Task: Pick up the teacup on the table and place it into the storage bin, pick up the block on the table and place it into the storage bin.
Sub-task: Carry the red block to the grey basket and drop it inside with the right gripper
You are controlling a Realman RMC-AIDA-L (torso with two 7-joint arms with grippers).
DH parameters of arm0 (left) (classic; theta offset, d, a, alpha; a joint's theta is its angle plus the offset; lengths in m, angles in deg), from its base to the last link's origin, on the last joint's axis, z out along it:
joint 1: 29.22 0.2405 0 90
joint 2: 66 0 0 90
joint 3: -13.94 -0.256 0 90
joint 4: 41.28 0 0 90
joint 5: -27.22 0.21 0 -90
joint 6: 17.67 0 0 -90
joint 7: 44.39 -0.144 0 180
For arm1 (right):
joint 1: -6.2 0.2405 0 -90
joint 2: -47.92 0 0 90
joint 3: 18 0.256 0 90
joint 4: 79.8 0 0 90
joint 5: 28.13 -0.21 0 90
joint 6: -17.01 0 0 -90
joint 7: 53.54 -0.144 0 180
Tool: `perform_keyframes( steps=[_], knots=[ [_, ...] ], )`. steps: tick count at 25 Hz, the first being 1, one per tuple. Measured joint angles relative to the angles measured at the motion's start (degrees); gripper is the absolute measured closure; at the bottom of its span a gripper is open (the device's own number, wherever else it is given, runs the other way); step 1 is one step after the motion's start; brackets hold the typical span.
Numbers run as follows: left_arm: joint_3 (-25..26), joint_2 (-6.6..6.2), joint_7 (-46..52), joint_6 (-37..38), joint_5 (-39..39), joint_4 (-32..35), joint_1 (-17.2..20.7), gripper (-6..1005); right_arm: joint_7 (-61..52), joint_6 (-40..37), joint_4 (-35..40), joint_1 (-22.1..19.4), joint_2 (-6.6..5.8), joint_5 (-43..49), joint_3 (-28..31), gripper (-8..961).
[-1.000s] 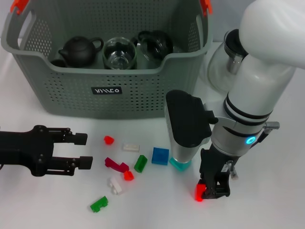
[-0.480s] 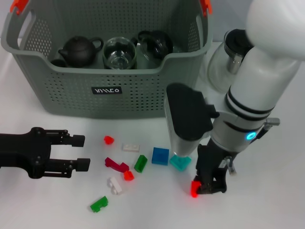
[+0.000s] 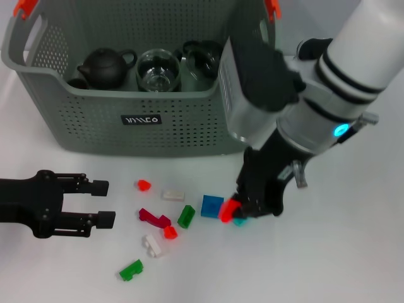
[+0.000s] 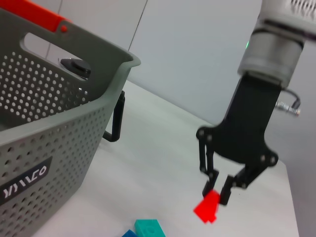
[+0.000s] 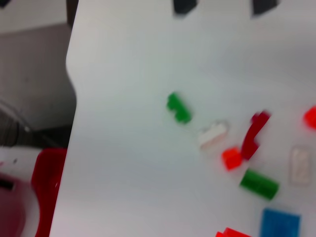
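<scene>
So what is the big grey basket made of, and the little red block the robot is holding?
The storage bin looks like matte moulded plastic: its walls are punched with even rows of holes. The red block, pinched in the right tool, looks like smooth, glossy hard plastic, going by its bright colour and crisp edges.

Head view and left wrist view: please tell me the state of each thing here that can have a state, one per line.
right gripper: shut on the red block, lifted off the table
red block: held in the air
left gripper: open, empty, held above the table's left side
storage bin: upright, holding teapots and a glass cup
teal block: lying on the table
blue block: lying on the table
</scene>
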Motion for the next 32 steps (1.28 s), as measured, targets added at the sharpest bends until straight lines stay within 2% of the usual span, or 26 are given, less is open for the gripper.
perform_keyframes(
  steps=[8,13,19,26,29,32],
  knots=[
    [-0.01,-0.15,0.00,0.79,-0.14,-0.32,0.15,263,-0.06,-3.62,4.01,3.50,0.01,-0.95,10.36,790],
    [-0.01,-0.20,-0.38,1.46,-0.25,-0.39,0.06,263,-0.37,-1.32,4.80,6.78,-0.12,-0.70,18.82,791],
    [0.00,-0.21,-0.70,1.57,-0.09,-0.44,-0.33,263,-0.44,10.90,1.71,8.06,-0.42,-0.44,21.86,797],
    [-0.52,-0.20,-1.09,1.65,-0.03,-0.14,-1.07,264,-0.55,31.30,-11.68,9.97,-1.20,0.24,21.98,798],
    [-0.59,-0.20,-1.12,1.65,-0.01,-0.12,-1.21,264,0.33,35.85,-16.56,11.00,-1.59,0.14,21.86,797],
    [-0.62,-0.20,-1.13,1.62,0.02,-0.09,-1.28,264,0.50,37.28,-18.78,11.36,-1.59,0.37,21.55,797]
  ],
)
